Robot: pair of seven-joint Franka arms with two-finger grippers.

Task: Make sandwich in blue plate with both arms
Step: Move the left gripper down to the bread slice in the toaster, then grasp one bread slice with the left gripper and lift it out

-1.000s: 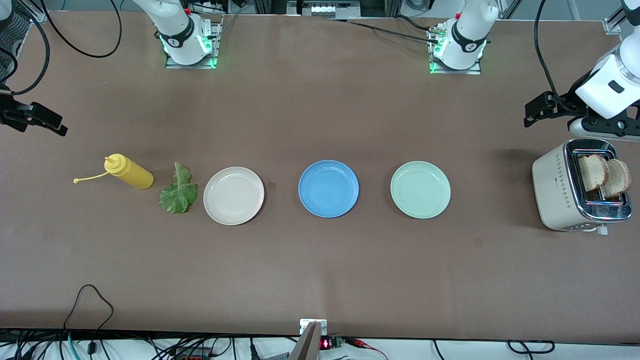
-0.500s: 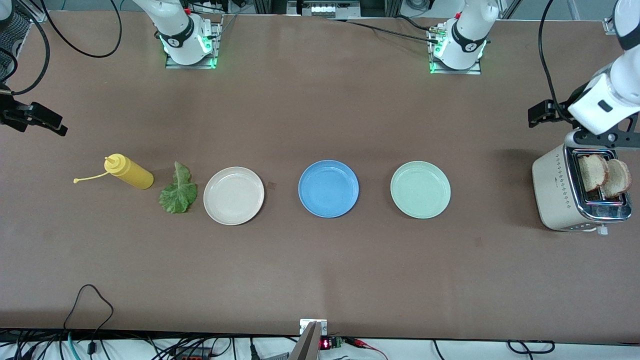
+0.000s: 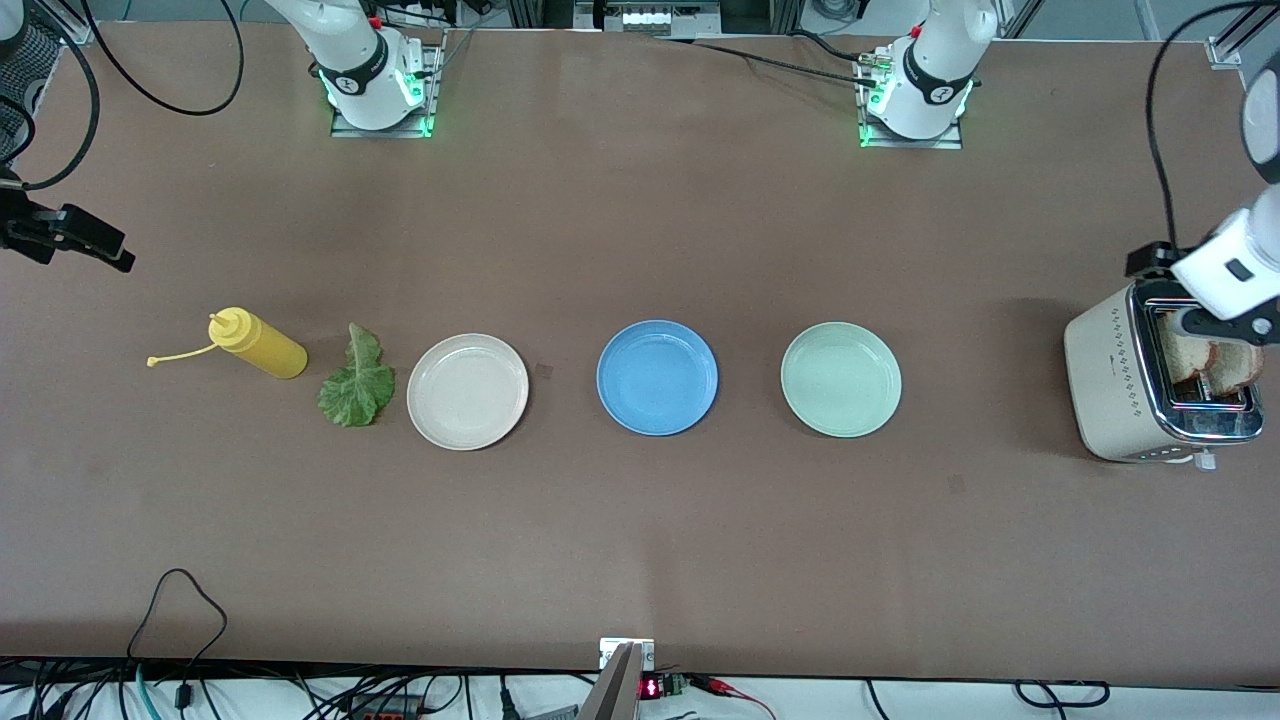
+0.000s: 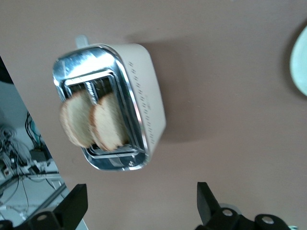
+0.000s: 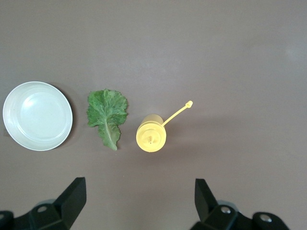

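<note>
Bread (image 3: 1210, 358) for the sandwich stands as two slices in the toaster (image 3: 1135, 390) at the left arm's end of the worktop (image 3: 640, 540). The blue plate (image 3: 657, 377) lies bare at mid-worktop, between the beige plate (image 3: 467, 391) and the mint plate (image 3: 841, 379). The lettuce leaf (image 3: 356, 384) lies beside the beige plate, with the yellow bottle (image 3: 258, 343) just past it toward the right arm's end.

The left hand (image 4: 139, 203) hovers over the toaster with its fingers spread wide. The slices lean close together, so a descending finger could, I judge, wedge between them, catch both, or strike the chrome rim and shove the toaster. A pinch at the crust alone might tear it.

The right hand (image 5: 136, 201) waits, fingers spread, over the worktop by the bottle and leaf.

Compared with a second ago, the left hand has shifted from the toaster's farther edge to directly over the slots, partly covering the bread in the front view. Everything else has stayed put.
</note>
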